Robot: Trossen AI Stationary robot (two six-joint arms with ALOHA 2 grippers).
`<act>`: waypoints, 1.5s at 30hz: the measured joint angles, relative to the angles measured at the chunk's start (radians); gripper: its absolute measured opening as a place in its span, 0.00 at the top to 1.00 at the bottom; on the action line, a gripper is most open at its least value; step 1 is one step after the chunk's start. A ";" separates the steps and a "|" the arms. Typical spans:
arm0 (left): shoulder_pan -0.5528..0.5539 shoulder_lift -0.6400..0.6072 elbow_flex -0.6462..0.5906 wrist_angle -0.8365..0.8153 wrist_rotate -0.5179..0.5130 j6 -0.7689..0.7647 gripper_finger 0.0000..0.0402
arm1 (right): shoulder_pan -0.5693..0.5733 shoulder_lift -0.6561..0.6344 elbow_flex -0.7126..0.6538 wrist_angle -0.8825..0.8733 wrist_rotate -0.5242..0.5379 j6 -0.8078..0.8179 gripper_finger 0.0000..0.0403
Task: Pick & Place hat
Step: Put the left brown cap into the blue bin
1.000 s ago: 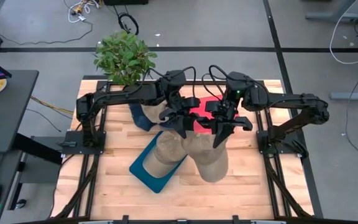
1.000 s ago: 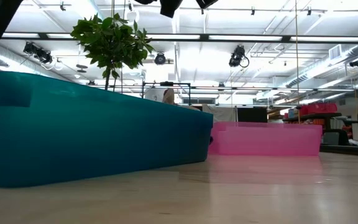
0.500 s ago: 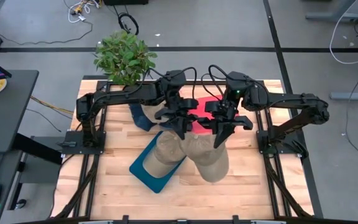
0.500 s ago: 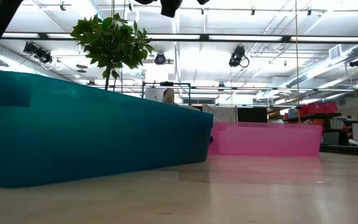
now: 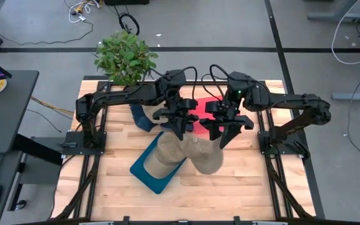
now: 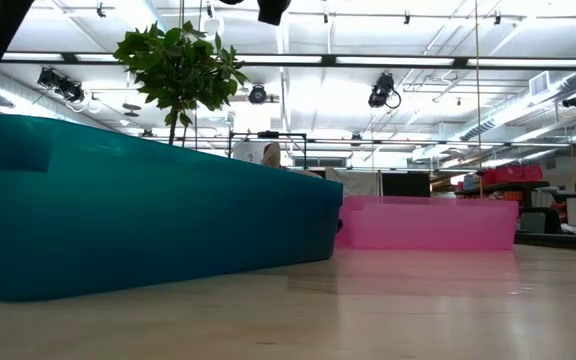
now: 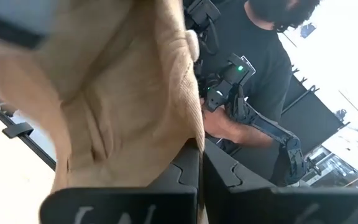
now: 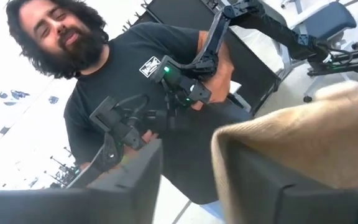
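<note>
Hat (image 5: 195,154): tan fabric, held aloft over mid-bench, hanging partly above the teal bin (image 5: 150,173). My left gripper (image 5: 179,129) has its fingers pinched on one edge of the cloth; my right gripper (image 5: 222,135) is letting go of the opposite edge. Pink bin (image 5: 197,107) lies behind, plant (image 5: 125,57) at the back corner. Risk, as I judge it: holding with one gripper alone could slip the fabric free.

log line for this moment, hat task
phase: carry | left gripper: shut on hat | right gripper: letting go of hat | below: teal bin
</note>
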 joint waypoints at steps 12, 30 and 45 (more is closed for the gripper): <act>0.001 -0.085 0.001 -0.046 -0.001 0.014 1.00 | -0.080 -0.046 0.000 0.031 -0.007 -0.008 0.28; -0.048 -0.126 0.001 -0.083 0.000 0.046 1.00 | -0.312 -0.093 0.000 0.001 0.165 -0.147 0.30; -0.060 -0.126 0.001 -0.350 0.027 0.479 1.00 | -0.547 -0.164 0.000 -0.588 0.199 -0.461 0.38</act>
